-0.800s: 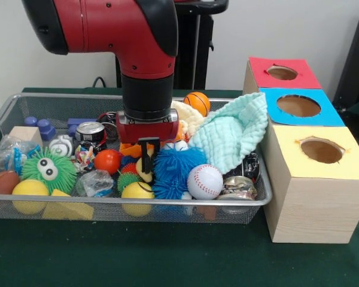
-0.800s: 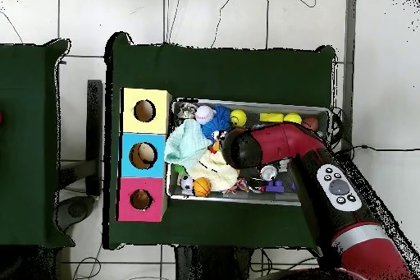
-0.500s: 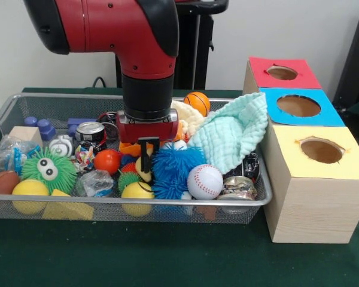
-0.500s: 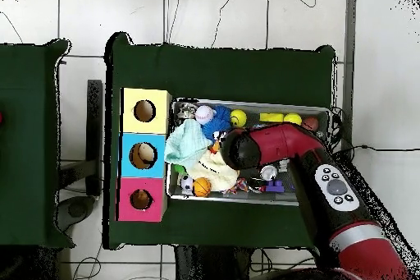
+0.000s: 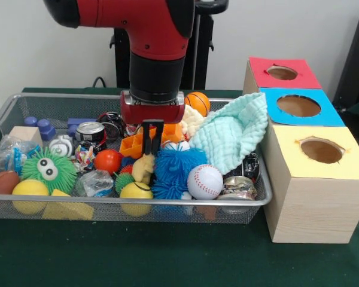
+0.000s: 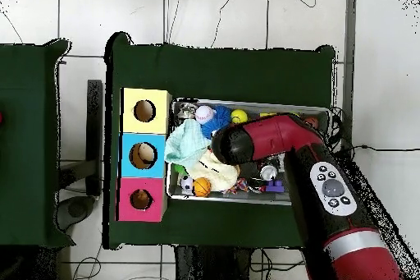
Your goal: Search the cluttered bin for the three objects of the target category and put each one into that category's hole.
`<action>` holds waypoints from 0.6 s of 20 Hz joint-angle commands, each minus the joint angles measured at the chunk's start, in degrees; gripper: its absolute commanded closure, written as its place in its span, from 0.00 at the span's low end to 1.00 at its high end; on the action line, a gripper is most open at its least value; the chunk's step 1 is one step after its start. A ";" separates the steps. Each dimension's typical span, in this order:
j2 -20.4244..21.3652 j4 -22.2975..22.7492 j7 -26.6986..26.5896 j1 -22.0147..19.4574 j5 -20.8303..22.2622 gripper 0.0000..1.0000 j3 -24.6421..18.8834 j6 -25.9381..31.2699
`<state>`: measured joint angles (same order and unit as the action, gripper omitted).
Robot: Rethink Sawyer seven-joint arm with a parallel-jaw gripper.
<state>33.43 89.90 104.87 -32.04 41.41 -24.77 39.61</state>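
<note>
Claw (image 5: 152, 139) hangs low over bin (image 5: 24, 101) centre, black fingers close together, nothing clearly gripped; tips just above small yellow soft toy (image 5: 145, 167). Toy wedged between blue spiky ball (image 5: 175, 170) and red ball (image 5: 107, 161). Judging: light, squashy, yields under pinch; take across narrow upper body. Baseball (image 5: 204, 181) nearby firmer, smoother, likelier to roll.

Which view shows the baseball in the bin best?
The front view: the baseball sits unobstructed near the bin's front edge, stitching visible. The overhead view shows it only as a small white ball beside the arm.
</note>
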 commanded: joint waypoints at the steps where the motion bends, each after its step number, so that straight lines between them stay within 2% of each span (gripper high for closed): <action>1: 3.64 -4.50 -15.21 0.37 -1.43 1.00 -2.77 13.05; 9: 6.20 -3.83 -13.53 0.62 -1.56 1.00 -3.66 15.95; 12: 4.98 0.15 -10.94 -1.90 -2.50 1.00 -5.45 7.82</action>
<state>38.64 88.36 104.87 -31.75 40.09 -25.29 49.88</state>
